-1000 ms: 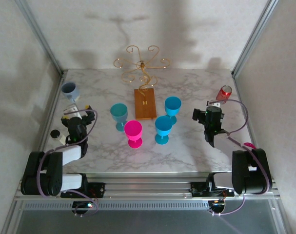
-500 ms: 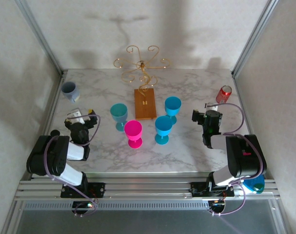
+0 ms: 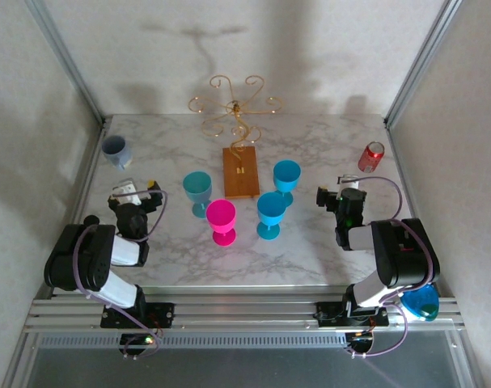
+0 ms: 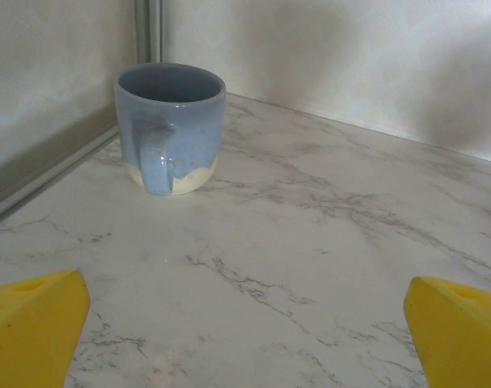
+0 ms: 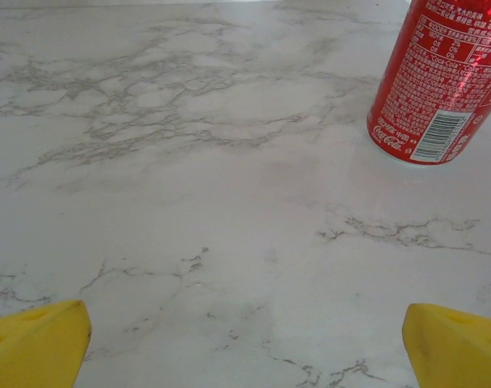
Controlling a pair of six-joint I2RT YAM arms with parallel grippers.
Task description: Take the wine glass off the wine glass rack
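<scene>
Left gripper (image 4: pixel 245 327) and right gripper (image 5: pixel 245 339) are spread wide, parked near the table (image 3: pixel 310 242) edges, bare marble seen ahead.

The left arm (image 3: pixel 99 259) and right arm (image 3: pixel 395 255) have shifted only slightly, with the red can (image 3: pixel 374 156) still in view.

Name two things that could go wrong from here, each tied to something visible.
The red can stands close ahead of the open right gripper; a forward move could topple it.
The pink glass and three blue ones crowd the wine glass rack; a reach there could knock one over.
</scene>
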